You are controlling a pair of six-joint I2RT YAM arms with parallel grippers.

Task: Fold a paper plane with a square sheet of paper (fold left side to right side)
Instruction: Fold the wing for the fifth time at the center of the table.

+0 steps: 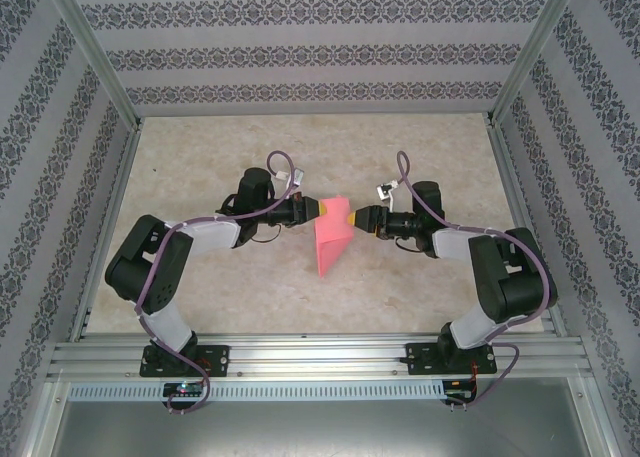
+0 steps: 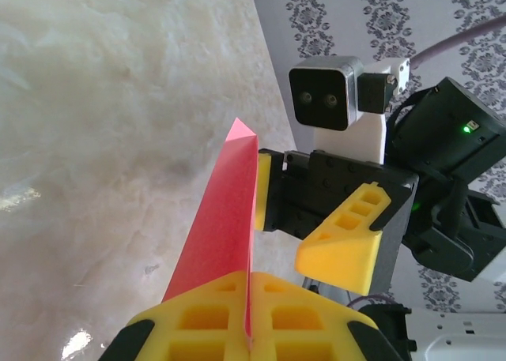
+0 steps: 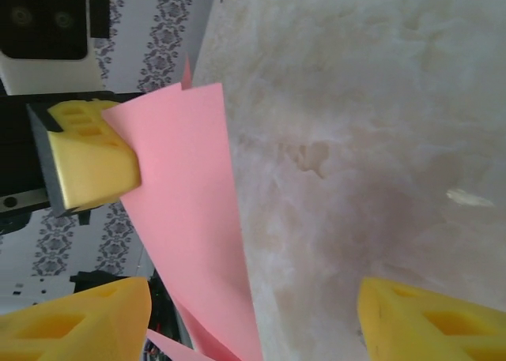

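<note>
- Over the centre of the table [image 1: 200, 157], the sheet [image 1: 330, 249] is held up in the air, its lower tip pointing to the table's near edge.
- Left gripper [image 1: 316, 209], just left of table centre: fingers together, clamped on the sheet's top edge. The left wrist view shows the paper pinched in the seam between the pads.
- Right gripper [image 1: 350, 219], just right of table centre: fingers wide apart, gripping nothing. One finger is just beside the sheet's other top corner; I can't tell if it touches.
- The sheet looks doubled over. The right wrist view shows a second layer peeking out behind the front one, and the top view shows a narrow wedge, not a flat square.
- Progress, my read: early. The left-to-right fold looks brought over, but it hangs loose, off the table and not pressed flat.
- Left to do: lay it down, set the crease, then all the nose and wing folds. No plane shape yet.
</note>
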